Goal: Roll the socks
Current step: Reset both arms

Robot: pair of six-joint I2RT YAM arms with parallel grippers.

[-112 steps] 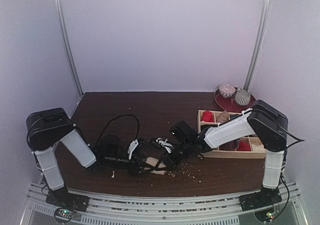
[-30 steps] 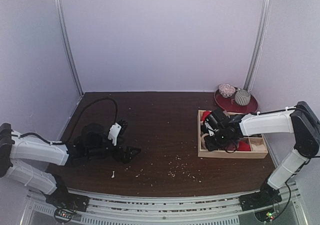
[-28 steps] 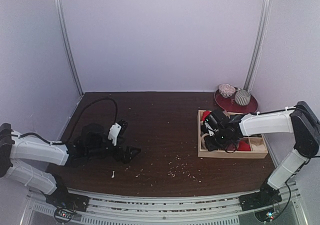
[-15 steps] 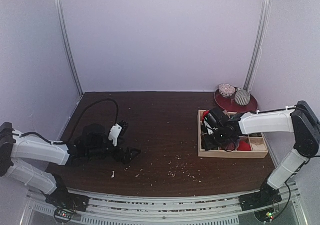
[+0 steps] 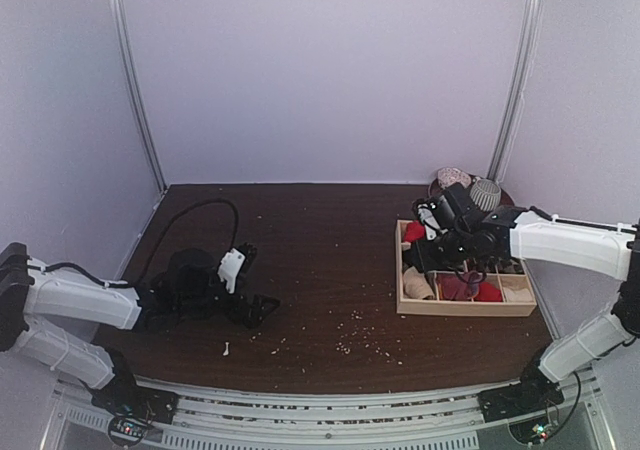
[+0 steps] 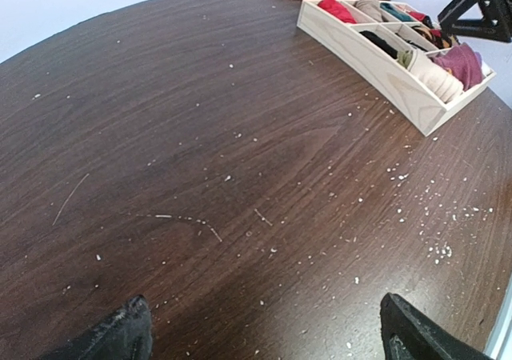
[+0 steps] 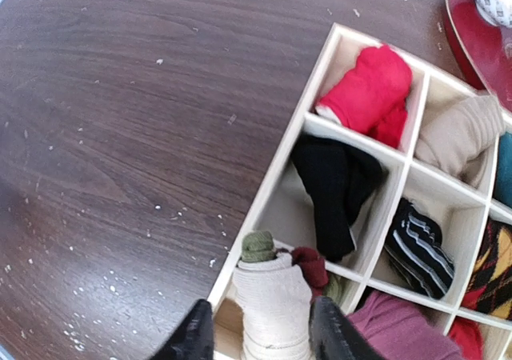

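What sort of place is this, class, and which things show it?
Probably a robot lab test cell, not a home: a left arm and right arm stand at the near edge of a dark table, plain pale walls close it in, and a wooden divider box holds rolled socks.

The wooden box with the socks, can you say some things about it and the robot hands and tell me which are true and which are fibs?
1. A red bundle sits in a corner compartment of the wooden box. True.
2. The left gripper is holding a sock. False: its fingers are open over bare table.
3. The red plate lies outside the box. True.
4. The box stands on the table's left side. False: it is on the right side.
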